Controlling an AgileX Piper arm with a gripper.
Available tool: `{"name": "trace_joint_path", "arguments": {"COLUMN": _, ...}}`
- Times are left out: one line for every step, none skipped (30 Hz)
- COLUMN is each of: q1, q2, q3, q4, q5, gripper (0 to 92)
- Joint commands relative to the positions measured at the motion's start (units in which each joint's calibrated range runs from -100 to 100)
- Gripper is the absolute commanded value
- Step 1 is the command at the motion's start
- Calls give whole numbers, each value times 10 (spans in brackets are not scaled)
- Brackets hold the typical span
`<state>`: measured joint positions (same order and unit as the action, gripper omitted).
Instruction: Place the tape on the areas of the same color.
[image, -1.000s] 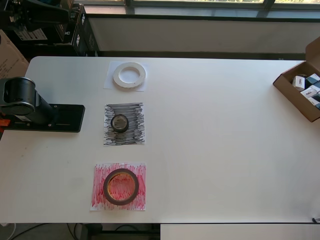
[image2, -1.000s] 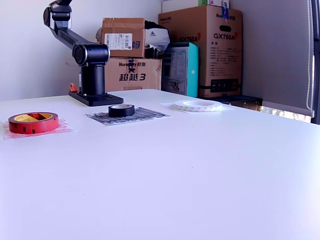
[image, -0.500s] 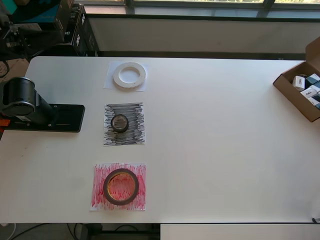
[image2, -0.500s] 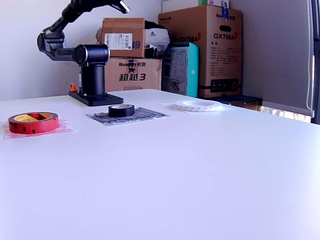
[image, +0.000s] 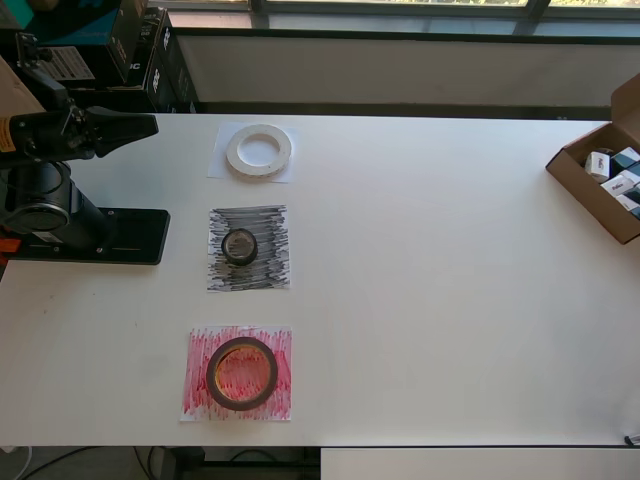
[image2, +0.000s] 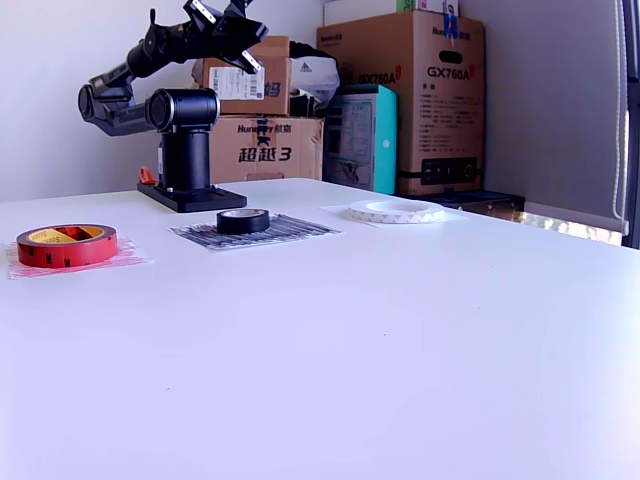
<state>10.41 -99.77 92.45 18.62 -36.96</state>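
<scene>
Resting on matching sheets, all three rolls already sat sorted by colour on the counter: the white ring on the white sheet, the black roll on the black-scribbled sheet, and the red-brown roll on the red-scribbled sheet. The hand hung high above the arm's base, well apart from every roll, its fingers closed and holding nothing, which suggested the sorting was finished.
</scene>
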Motion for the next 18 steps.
{"name": "trace_joint_path", "arguments": {"q1": -1, "q2": 3, "q3": 20, "q4": -2, "q5": -27, "gripper": 0}}
{"name": "trace_joint_path", "arguments": {"q1": -1, "q2": 2, "q3": 26, "q4": -13, "q5": -31, "gripper": 0}}
{"name": "trace_joint_path", "arguments": {"q1": -1, "q2": 2, "q3": 35, "q4": -32, "q5": -33, "gripper": 0}}
{"name": "trace_joint_path", "arguments": {"q1": -1, "q2": 2, "q3": 48, "q4": -58, "q5": -33, "gripper": 0}}
{"name": "trace_joint_path", "arguments": {"q1": -1, "q2": 2, "q3": 66, "q4": -91, "q5": -33, "gripper": 0}}
{"name": "trace_joint_path", "arguments": {"q1": -1, "q2": 2, "q3": 73, "q4": -110, "q5": -30, "gripper": 0}}
{"name": "trace_joint_path", "arguments": {"q1": -1, "q2": 2, "q3": 73, "q4": -114, "q5": -29, "gripper": 0}}
{"name": "trace_joint_path", "arguments": {"q1": 0, "q2": 2, "q3": 72, "q4": -114, "q5": -28, "gripper": 0}}
{"name": "trace_joint_path", "arguments": {"q1": 3, "q2": 2, "q3": 72, "q4": -114, "q5": -29, "gripper": 0}}
{"name": "trace_joint_path", "arguments": {"q1": 4, "q2": 2, "q3": 72, "q4": -113, "q5": -29, "gripper": 0}}
{"name": "trace_joint_path", "arguments": {"q1": 4, "q2": 2, "q3": 72, "q4": -113, "q5": -29, "gripper": 0}}
{"name": "trace_joint_path", "arguments": {"q1": 4, "q2": 3, "q3": 72, "q4": -113, "q5": -29, "gripper": 0}}
{"name": "trace_joint_path", "arguments": {"q1": 4, "q2": 3, "q3": 72, "q4": -111, "q5": -30, "gripper": 0}}
{"name": "trace_joint_path", "arguments": {"q1": 2, "q2": 3, "q3": 72, "q4": -107, "q5": -30, "gripper": 0}}
{"name": "trace_joint_path", "arguments": {"q1": 0, "q2": 3, "q3": 71, "q4": -92, "q5": -32, "gripper": 0}}
{"name": "trace_joint_path", "arguments": {"q1": -1, "q2": 3, "q3": 71, "q4": -71, "q5": -30, "gripper": 0}}
{"name": "trace_joint_path", "arguments": {"q1": -1, "q2": 4, "q3": 71, "q4": -43, "q5": -30, "gripper": 0}}
{"name": "trace_joint_path", "arguments": {"q1": -1, "q2": 4, "q3": 71, "q4": -20, "q5": -30, "gripper": 0}}
